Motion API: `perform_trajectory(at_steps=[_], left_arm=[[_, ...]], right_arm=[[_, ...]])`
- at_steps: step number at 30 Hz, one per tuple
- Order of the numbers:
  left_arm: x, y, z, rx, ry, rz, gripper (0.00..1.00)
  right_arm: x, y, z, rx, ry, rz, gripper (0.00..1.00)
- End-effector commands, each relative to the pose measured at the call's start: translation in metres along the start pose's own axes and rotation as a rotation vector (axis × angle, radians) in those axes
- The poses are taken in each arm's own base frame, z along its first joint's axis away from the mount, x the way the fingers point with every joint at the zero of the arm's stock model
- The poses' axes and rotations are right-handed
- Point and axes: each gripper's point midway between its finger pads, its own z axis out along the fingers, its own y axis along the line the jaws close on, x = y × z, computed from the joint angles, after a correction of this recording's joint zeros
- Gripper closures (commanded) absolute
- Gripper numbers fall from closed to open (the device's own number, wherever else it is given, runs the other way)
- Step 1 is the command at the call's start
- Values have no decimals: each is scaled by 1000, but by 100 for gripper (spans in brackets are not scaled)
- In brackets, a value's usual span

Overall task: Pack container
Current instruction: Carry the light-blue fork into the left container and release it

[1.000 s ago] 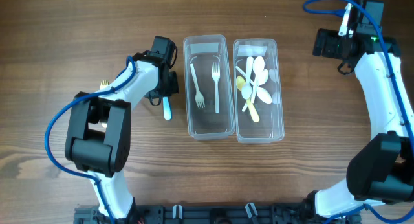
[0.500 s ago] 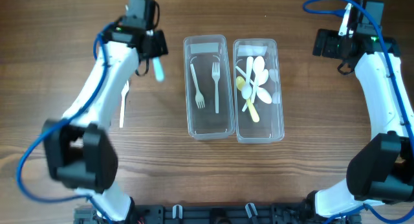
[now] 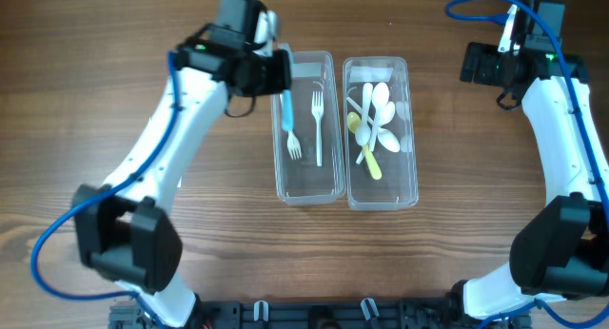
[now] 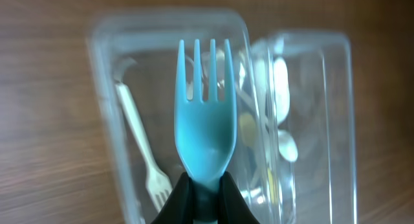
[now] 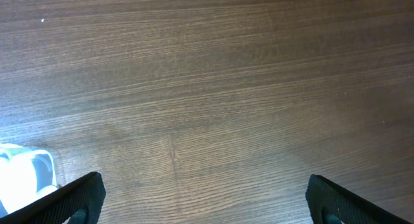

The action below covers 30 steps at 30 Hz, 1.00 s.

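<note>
Where the left jaws close: the left gripper (image 4: 199, 190) pinches the handle of the blue fork (image 4: 204, 133), its fingers narrow with only the handle between them.
Blue fork: it rises straight out of the jaws, with 4 tines pointing away and the bowl facing the wrist camera. Whether it touches anything below cannot be told.
Overhead, same grip: the left gripper (image 3: 283, 77) hangs the blue fork (image 3: 284, 110) over the near long wall of the fork container (image 3: 278, 163).
Fork container: this clear tub (image 4: 107, 101) lies directly past the tines, lengthwise to the jaws.
White forks: 2 lie flat on the tub floor. 1 (image 3: 296, 148) is under the held fork and 1 (image 3: 317, 129) is just beyond it.
Spoon container: a second clear tub (image 3: 411, 129) stands just beside the first, on the side away from the left jaws.
Spoons: a loose heap of pale spoons (image 3: 373, 120) lies inside it, at least 1 of them yellowish.
Right gripper: the right gripper (image 5: 206, 197) is well apart from both tubs. Its jaws are spread wide, with only bare wooden table (image 5: 194, 88) between the fingers.
Frame edge, right wrist: a corner of a clear tub shows just outside 1 finger.
</note>
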Motion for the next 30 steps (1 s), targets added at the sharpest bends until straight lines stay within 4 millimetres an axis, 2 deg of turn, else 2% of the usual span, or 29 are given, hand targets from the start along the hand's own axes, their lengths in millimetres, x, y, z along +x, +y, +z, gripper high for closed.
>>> perform_trajectory(at_steps=[1,10,11,13,14,16,19,22,26,30], left_arm=[[22,-19,26,38,82,52,96],[31,-25,33,37,111,64,96],[31,-24,33,37,111,64,92],[31,-24,33,37,111,64,53],[31,-25,33,37,111,64,46],[30,-24,33,37,108,63,43],[18,-13,28,11,65,51,39],[-6,9,6,-11,-11,22,38],[-26,42,-39,-45,-96,18,38],[-31,102,-93,-208,-167,-72,39]], right_arm=[[-12,-2,-13,11,-44,14,0],[-12,-2,-13,11,-44,13,0],[-12,-2,-13,10,-44,14,0],[-12,-2,-13,11,-44,13,0],[-12,-2,-13,11,-44,13,0],[-12,-2,-13,10,-44,13,0],[-12,-2,-13,11,-44,14,0],[-12,-2,-13,11,-44,14,0],[-12,-2,-13,11,-44,13,0],[-12,-2,-13,11,-44,14,0]])
